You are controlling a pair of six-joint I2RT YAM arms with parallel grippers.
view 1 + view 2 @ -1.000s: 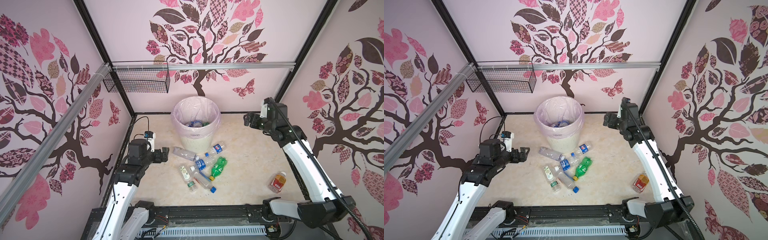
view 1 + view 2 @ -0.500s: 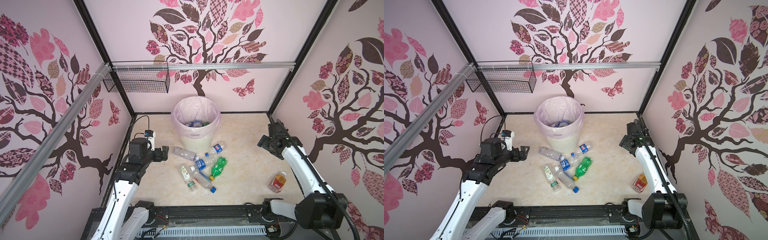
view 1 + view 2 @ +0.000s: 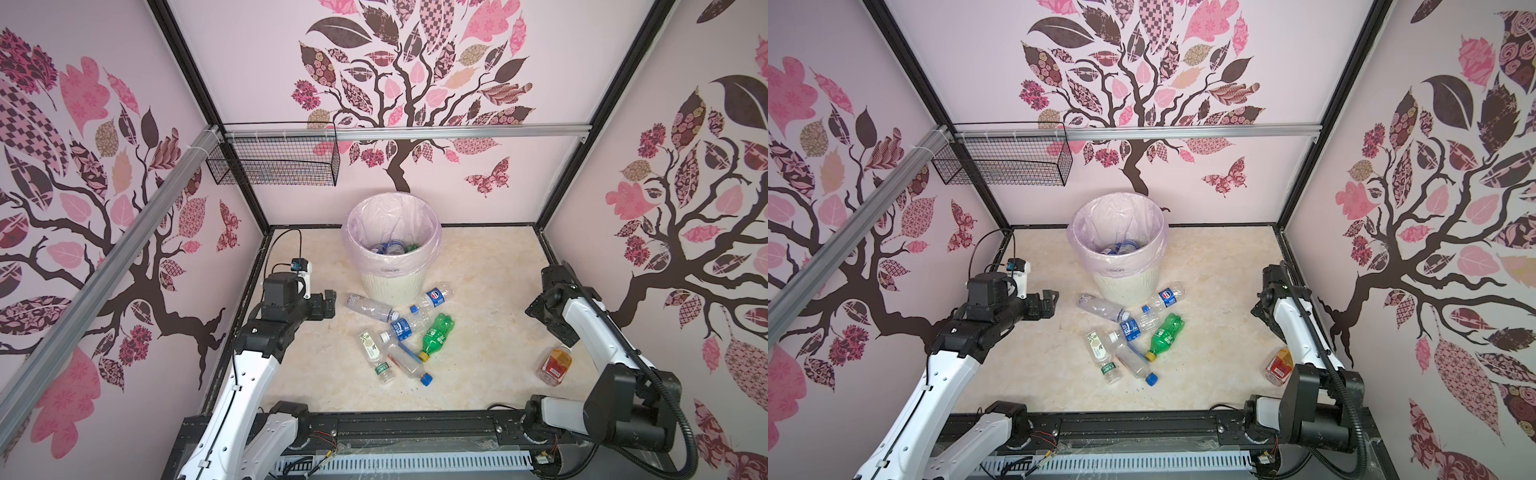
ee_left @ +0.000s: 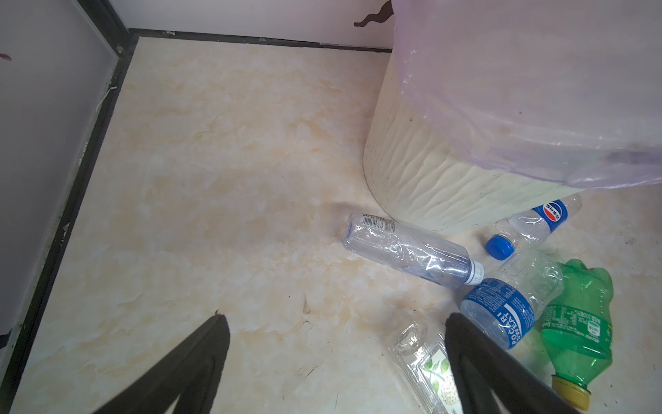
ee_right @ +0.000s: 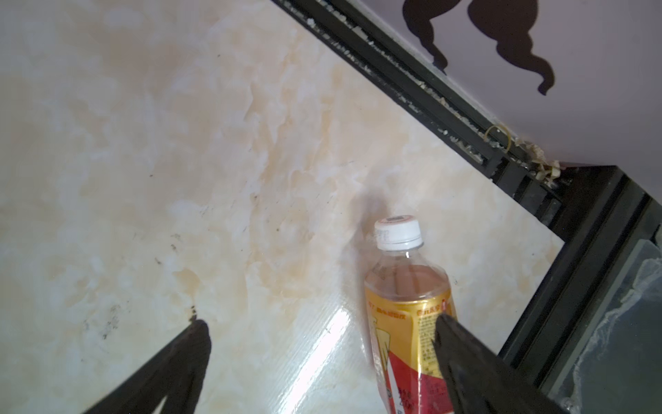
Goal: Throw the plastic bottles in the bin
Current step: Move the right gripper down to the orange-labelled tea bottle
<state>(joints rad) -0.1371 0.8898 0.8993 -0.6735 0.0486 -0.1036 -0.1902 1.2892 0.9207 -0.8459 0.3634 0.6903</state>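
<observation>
Both end effectors hang released, nothing in either: the left end effector (image 4: 336, 319) is over bare surface (image 4: 215, 179) just short of the pile, and the right end effector (image 5: 321, 320) is low over the red-labelled bottle (image 5: 408, 315), which lies alone near the right-hand frame (image 5: 537, 286). The bin (image 3: 390, 286) stands back-centre w/ several bottles (image 3: 390, 248) already at its bottom. Half a dozen or so lie in front of it, incl. a clear bottle (image 4: 404, 251) just beside its base, a Pepsi bottle (image 4: 537, 222), a Pocari bottle (image 4: 508, 304) and a green bottle (image 4: 576, 322) touching one another. Main risk on the right: the bottle sits off-centre, under one finger rather than between the two, so a straight descent prob. lands on it and squirts it toward the frame (round, light, likely slippery). On the left, the pile is interlocked, so closing on one bottle may roll its neighbours out of reach, and thin empties can crush and slip. At the drop, too low a carry could snag the liner (image 3: 428, 257) or tip the bin.
</observation>
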